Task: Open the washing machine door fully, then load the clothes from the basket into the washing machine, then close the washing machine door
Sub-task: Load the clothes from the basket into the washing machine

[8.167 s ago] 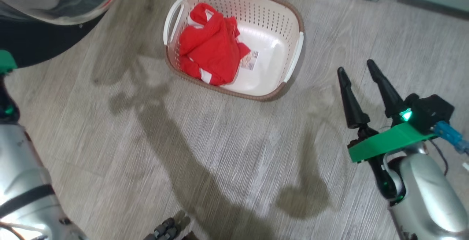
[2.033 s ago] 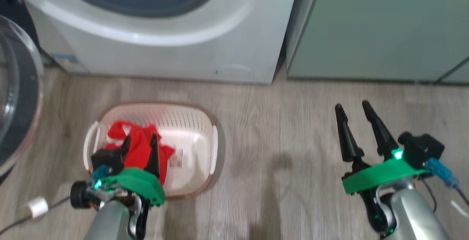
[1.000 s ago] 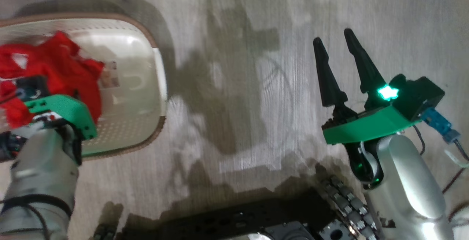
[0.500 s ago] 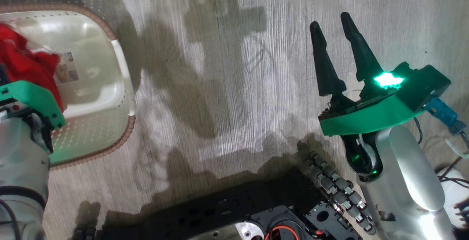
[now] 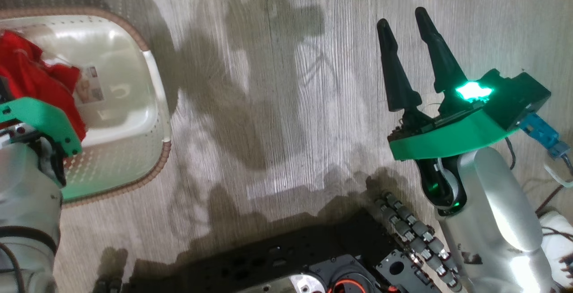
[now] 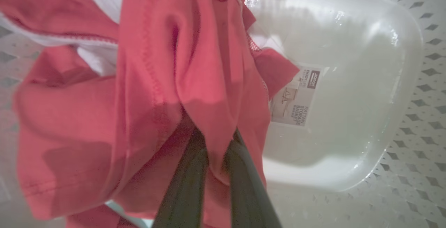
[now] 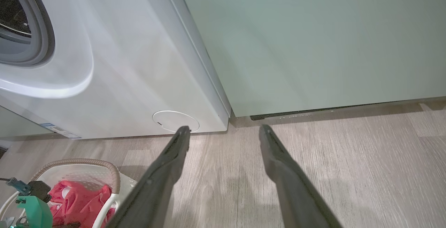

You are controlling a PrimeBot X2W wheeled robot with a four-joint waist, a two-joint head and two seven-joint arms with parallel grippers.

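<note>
Left gripper [image 6: 217,144] pinches a fold of the clothes [image 6: 122,109], heaped at nine o'clock in the basket [image 6: 352,92]; lift straight up until trailing hems hang clear. Right gripper [image 5: 402,17] hangs open, empty.

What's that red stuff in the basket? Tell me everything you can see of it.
The clothes are soft, bright red fabric with stitched seams and some white parts, crumpled into a loose heap. They sit inside the cream basket, bunched toward one end, with an edge reaching the label on its bottom. The left gripper has its two dark fingers pushed into the heap, pinching a fold of red cloth between them. Whether the heap is lifted off the basket's bottom cannot be told.
</note>
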